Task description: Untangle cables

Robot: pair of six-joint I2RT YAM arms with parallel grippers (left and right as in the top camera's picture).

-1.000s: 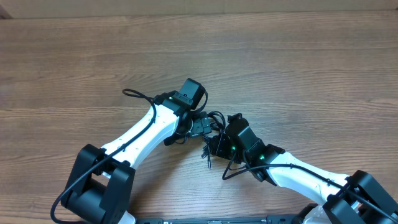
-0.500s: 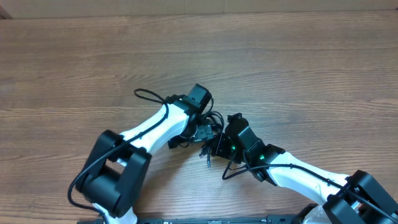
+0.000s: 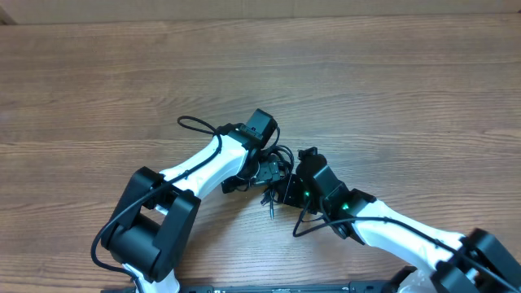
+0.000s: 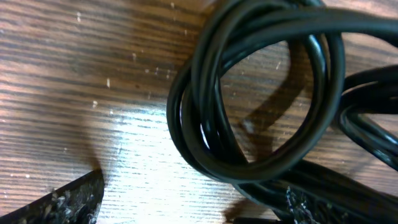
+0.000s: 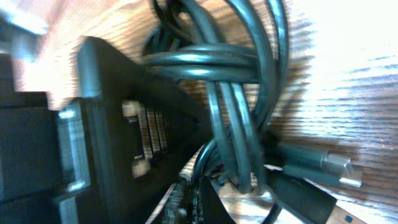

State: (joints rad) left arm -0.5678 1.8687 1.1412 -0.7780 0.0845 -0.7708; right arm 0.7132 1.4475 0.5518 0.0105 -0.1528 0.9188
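Overhead, the two white arms meet near the middle of the wooden table (image 3: 383, 81), and the cables (image 3: 281, 156) lie in a small black bunch right between them. One loose end (image 3: 269, 207) trails out of the bunch towards the near edge. The left gripper (image 3: 260, 172) points down into the bunch from the left, and the right gripper (image 3: 291, 182) noses in from the right, so the two are almost touching.

In the left wrist view, the fingertips (image 4: 65, 200) stand wide apart. A coil of several black strands lies on the wood just ahead of them, and they have hold of nothing.

The right wrist view is blurred. Strands loop tight around the cable's own bundle, and a silver plug (image 5: 339, 167) rests on the wood beside it. I cannot tell whether that gripper is clamped on anything.
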